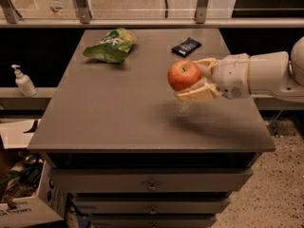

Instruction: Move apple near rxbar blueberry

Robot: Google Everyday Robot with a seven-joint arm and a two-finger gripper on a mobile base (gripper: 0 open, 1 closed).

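The red-orange apple (184,75) is held in the air above the right part of the grey table (118,113). My gripper (194,78) comes in from the right on a white arm and is shut on the apple, one cream finger above and one below it. The rxbar blueberry (186,47), a small dark navy bar, lies flat on the table at the back right, a short way behind the apple and apart from it.
A bright green snack bag (112,45) lies at the back left of the table. A white pump bottle (22,81) stands on a ledge to the left. Drawers (152,182) sit under the tabletop. A cardboard box (28,208) is on the floor at lower left.
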